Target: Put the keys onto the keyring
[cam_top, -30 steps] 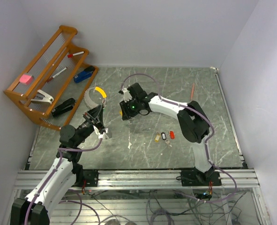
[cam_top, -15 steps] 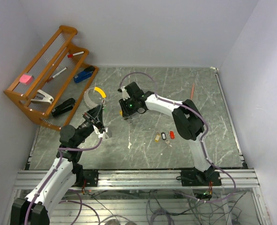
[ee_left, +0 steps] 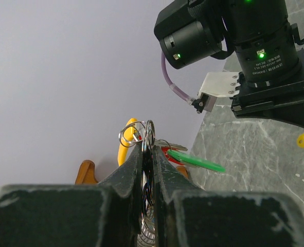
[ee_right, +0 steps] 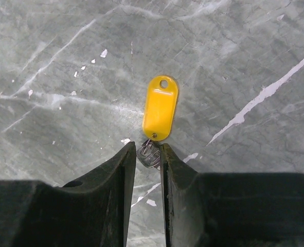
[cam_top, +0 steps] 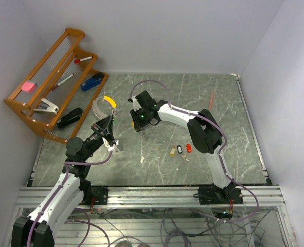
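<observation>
Pick-up step judged in hand: the keyring (ee_left: 149, 128) is clamped in the closed left hand (ee_left: 150, 154), the yellow-tagged key (ee_right: 160, 108) on the bench (ee_right: 64, 62) is straddled at its 6 o'clock end by the narrow-set right hand (ee_right: 148, 154), grip not confirmable, and a firm pinch and lift are called for next.

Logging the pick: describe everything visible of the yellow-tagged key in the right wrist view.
The yellow-tagged key lies flat on the grey marbled table. Its tag is glossy yellow plastic, oblong, with a hole at the far end. Its small silvery metal part sits between the fingertips of the right pincer; whether they grip it is unclear.
</observation>
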Robot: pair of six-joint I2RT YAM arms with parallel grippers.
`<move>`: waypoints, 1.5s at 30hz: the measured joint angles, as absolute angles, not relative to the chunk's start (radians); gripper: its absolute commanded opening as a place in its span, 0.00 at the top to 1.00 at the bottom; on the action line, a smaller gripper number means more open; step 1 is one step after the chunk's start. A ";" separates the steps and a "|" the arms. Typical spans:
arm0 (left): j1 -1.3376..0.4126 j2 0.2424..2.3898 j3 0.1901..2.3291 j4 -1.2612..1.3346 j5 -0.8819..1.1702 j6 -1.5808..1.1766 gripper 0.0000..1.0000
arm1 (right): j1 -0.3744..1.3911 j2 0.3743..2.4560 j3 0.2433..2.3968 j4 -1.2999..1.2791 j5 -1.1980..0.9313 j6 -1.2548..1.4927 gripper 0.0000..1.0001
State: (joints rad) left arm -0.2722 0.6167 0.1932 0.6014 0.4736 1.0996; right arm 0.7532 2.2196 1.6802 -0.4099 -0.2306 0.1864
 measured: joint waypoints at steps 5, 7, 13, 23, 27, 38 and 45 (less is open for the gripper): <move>-0.272 0.616 0.191 0.601 0.474 1.100 0.93 | 0.754 2.241 1.696 -0.413 -0.230 0.186 0.80; -0.272 0.616 0.191 0.601 0.473 1.100 0.93 | 0.754 2.243 1.700 -0.418 -0.230 0.184 0.97; -0.272 0.616 0.191 0.601 0.474 1.099 0.93 | 0.754 2.251 1.705 -0.418 -0.231 0.182 1.00; -0.272 0.591 0.206 0.527 0.496 1.036 0.93 | 0.709 2.110 1.677 -0.474 -0.232 0.176 1.00; -0.272 0.568 0.223 0.482 0.525 0.968 0.93 | 0.622 1.920 1.683 -0.495 -0.230 0.176 1.00; -0.272 0.609 0.276 0.387 0.634 0.852 0.93 | 0.591 1.787 1.831 -0.467 -0.308 0.227 1.00; -0.272 0.638 0.289 0.375 0.670 0.828 0.93 | 0.608 1.818 1.849 -0.406 -0.367 0.292 1.00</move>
